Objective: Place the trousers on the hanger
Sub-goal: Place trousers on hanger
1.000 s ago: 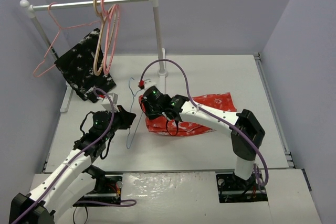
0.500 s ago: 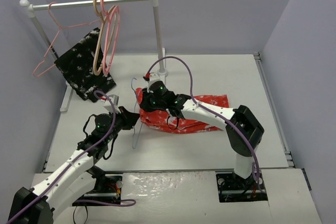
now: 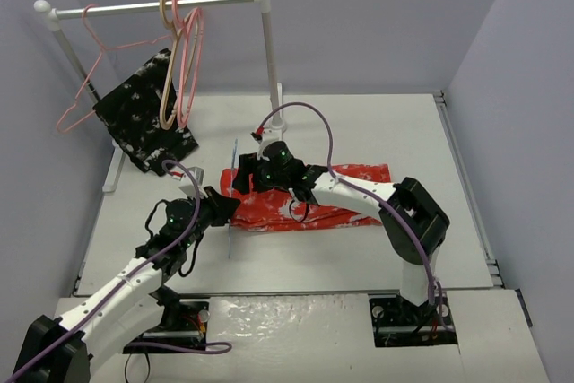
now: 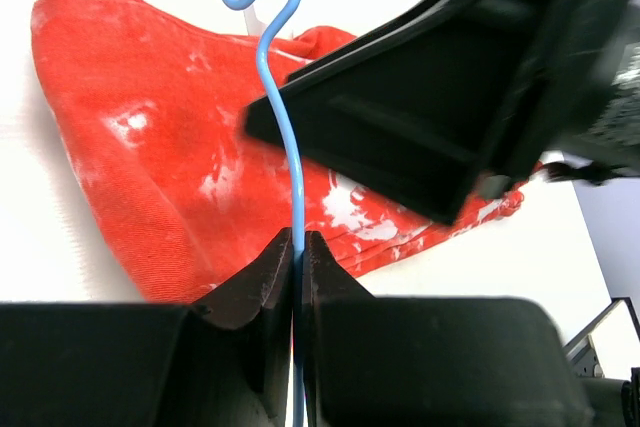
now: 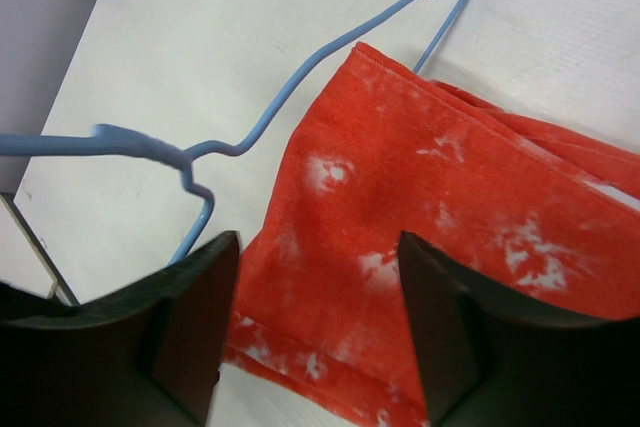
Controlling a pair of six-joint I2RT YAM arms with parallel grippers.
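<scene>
The red-orange trousers [image 3: 345,193] lie folded on the table, their left end reaching the hanger. In the right wrist view the trousers [image 5: 430,207] cover part of the light-blue wire hanger [image 5: 130,142], whose wire disappears under the cloth's edge. My left gripper [image 4: 297,242] is shut on the hanger [image 4: 298,197] wire, with the trousers [image 4: 150,147] just beyond it. My right gripper [image 5: 315,247] hangs open just above the trousers' left end with nothing between its fingers. From above, the left gripper [image 3: 222,206] and right gripper [image 3: 244,178] are close together.
A white clothes rack [image 3: 157,4] stands at the back left, one post [image 3: 269,60] just behind the right gripper. On it hang thick pink and beige hangers [image 3: 184,60], a thin pink wire hanger [image 3: 85,87] and a black speckled garment [image 3: 143,123]. Walls enclose the table.
My right gripper pulled the trousers' end leftward onto the hanger, then opened and let go. My left gripper shifted slightly right, still holding the wire.
</scene>
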